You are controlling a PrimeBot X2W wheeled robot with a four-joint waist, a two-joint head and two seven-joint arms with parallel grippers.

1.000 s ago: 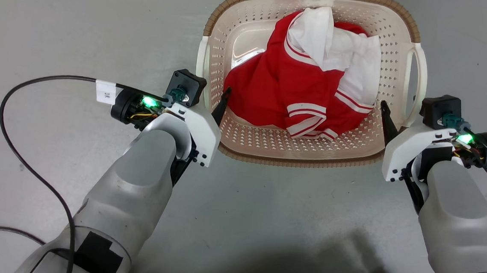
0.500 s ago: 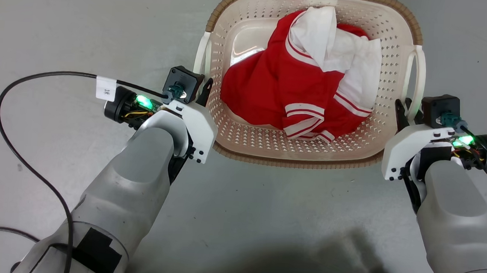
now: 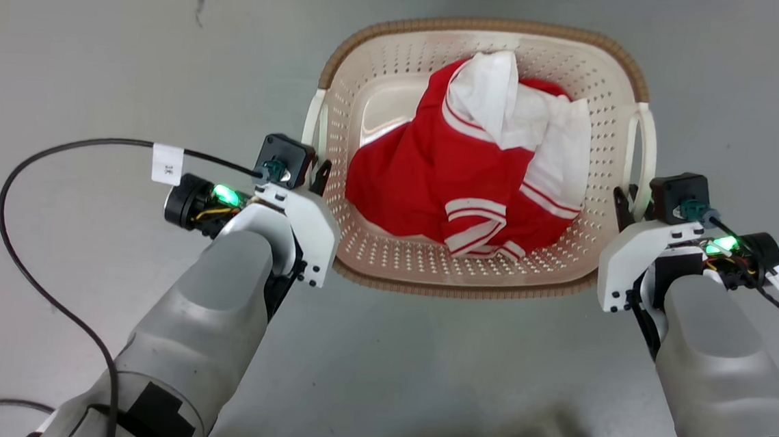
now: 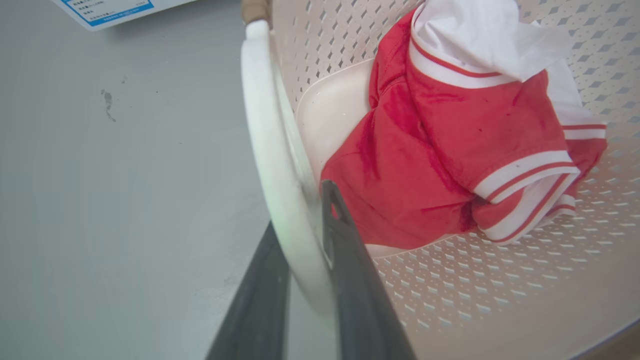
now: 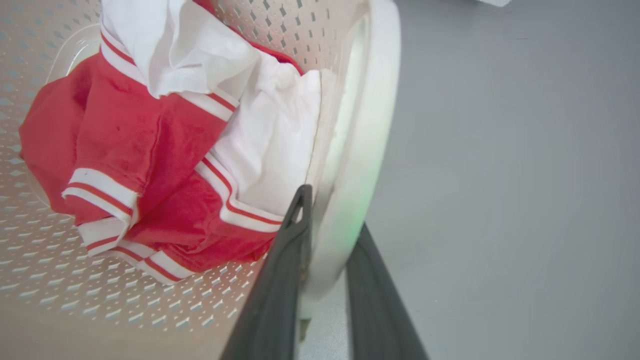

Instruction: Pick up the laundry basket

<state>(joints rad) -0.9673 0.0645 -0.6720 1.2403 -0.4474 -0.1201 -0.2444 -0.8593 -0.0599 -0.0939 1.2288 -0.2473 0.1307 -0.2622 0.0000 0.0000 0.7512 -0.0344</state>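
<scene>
Left gripper and right gripper each clamp a white loop handle of the cream-white perforated plastic laundry basket, a matched hold for lifting it level.

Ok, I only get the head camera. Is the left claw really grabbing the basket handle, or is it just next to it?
Observer: The left wrist view shows it's really on it. The left claw has one finger on each side of the left handle of the laundry basket.
Operator: And the other claw?
Observer: It's the same in the right wrist view. The right handle runs between the two fingers of the right claw.
Operator: Is there anything else I can't see?
Observer: Yes. In the left wrist view, a white sheet with blue print pokes in beyond the basket's far corner.
</scene>
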